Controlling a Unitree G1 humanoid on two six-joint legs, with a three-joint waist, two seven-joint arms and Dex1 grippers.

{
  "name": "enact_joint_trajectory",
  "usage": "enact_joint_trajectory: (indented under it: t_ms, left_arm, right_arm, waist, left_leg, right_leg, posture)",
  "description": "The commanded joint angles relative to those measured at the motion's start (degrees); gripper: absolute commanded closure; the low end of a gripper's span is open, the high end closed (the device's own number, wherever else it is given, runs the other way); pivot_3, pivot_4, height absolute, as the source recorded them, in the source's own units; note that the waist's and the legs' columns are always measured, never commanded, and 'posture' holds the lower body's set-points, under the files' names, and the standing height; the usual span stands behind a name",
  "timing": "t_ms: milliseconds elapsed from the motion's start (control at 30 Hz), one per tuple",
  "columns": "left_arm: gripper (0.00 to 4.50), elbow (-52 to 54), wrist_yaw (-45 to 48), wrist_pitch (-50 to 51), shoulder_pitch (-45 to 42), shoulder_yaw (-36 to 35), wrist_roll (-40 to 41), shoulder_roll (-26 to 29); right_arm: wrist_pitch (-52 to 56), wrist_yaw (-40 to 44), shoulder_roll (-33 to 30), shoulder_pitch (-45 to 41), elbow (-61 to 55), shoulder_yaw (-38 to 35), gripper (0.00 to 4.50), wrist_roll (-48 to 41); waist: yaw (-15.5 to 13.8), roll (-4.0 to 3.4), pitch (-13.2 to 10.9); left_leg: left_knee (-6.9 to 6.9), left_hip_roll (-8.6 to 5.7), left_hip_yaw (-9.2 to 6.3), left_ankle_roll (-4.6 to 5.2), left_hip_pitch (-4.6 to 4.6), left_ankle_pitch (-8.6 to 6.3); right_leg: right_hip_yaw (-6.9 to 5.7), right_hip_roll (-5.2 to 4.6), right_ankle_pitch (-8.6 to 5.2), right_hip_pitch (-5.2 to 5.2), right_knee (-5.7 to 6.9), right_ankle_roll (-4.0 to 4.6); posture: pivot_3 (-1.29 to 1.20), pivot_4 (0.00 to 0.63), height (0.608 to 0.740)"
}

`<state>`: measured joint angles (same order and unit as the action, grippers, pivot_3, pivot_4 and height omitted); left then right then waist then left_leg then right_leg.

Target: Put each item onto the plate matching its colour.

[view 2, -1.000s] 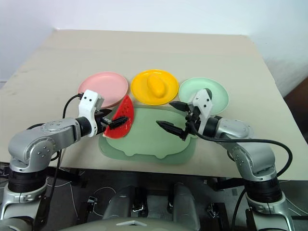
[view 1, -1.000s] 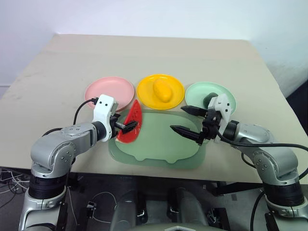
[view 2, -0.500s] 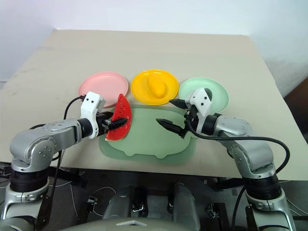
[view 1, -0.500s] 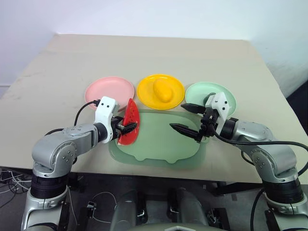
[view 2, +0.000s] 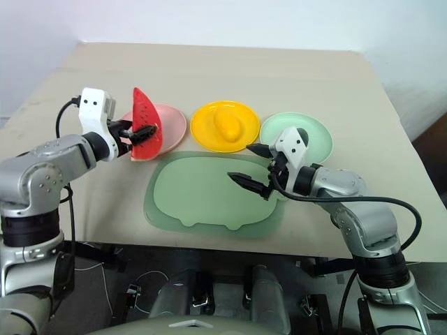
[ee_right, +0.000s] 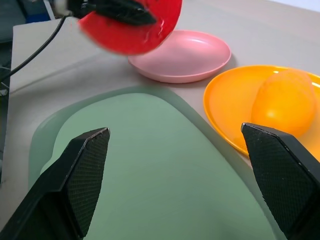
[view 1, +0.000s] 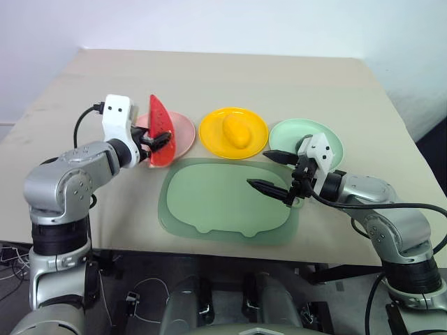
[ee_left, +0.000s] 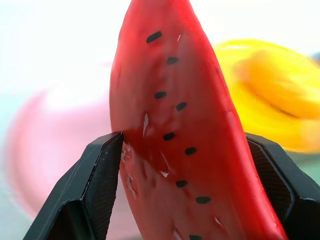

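watermelon wedge (view 1: 158,130) upright, tip skyward

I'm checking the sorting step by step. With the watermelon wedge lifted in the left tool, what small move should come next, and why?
Probably lower the left tool a little toward the pink plate and then open it. It is shut on the watermelon wedge, which hangs above that plate's near edge. The mango already lies on the yellow plate, so the wedge is the piece in hand.

No readable text, no labels, no brands, no numbers — nothing legible
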<state>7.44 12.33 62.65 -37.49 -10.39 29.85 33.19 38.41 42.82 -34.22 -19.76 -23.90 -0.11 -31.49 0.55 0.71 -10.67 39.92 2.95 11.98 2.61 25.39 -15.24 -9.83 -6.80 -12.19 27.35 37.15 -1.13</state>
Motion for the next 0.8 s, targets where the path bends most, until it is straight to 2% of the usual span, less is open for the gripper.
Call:
enact_joint_trajectory:
  t_ms: [33, 200, 500, 633, 800]
  left_arm:
    - [1.26, -4.82, 0.80, -4.14, -2.98, 0.68, -2.86, -0.57]
    - [1.26, -18.14, 0.88, -9.59, -9.18, 0.22, -6.25, -3.20]
    - [1.26, -33.49, 4.18, -14.76, -14.78, 1.33, -10.51, -4.26]
    - [0.01, -35.19, 6.20, -17.14, -14.61, 2.64, -12.18, -4.49]
    - [0.01, -30.74, 9.04, -19.49, -12.26, 3.38, -13.07, -4.12]
  right_arm:
    - [-1.22, 0.38, 0.54, -1.11, -0.31, 0.23, 0.00, -0.12]
    - [-1.31, -0.17, 1.01, -1.00, -0.52, 1.07, 0.00, 0.55]
    - [-0.82, -1.46, 0.69, -0.99, -1.12, 0.76, 0.00, 1.14]
    - [-0.98, -1.70, 0.61, -0.32, -1.26, 0.50, 0.00, 1.20]
    - [-2.28, -1.25, 0.23, 0.67, -0.69, 0.67, 0.00, 2.06]
  waist:
    - [0.01, 0.01, 0.00]
    - [-0.08, 0.02, -0.01]
    - [0.13, 0.03, -0.02]
    - [0.15, 0.03, -0.02]
    - [0.10, 0.04, -0.02]
  left_leg:
    - [0.00, 0.00, 0.00, 0.00, 0.01, 0.00]
    - [0.02, 0.00, 0.00, 0.00, 0.03, 0.01]
    - [0.03, 0.01, 0.01, 0.02, 0.03, 0.01]
    - [0.03, 0.01, 0.02, 0.02, 0.03, 0.01]
    - [0.05, 0.00, 0.01, 0.01, 0.03, 0.01]
  right_leg:
    - [0.00, 0.00, 0.00, 0.01, -0.01, 0.00]
    - [-0.01, -0.01, 0.00, 0.01, 0.00, 0.00]
    - [-0.02, 0.01, 0.01, 0.03, 0.05, -0.02]
    - [-0.02, 0.00, 0.00, 0.03, 0.05, -0.02]
    - [-0.02, -0.03, 0.01, 0.02, 0.04, -0.02]
  posture:
    - [0.00, 0.150, 0.696]
    - [0.00, 0.150, 0.696]
    - [0.00, 0.150, 0.696]
    - [0.00, 0.150, 0.696]
    - [0.00, 0.150, 0.696]
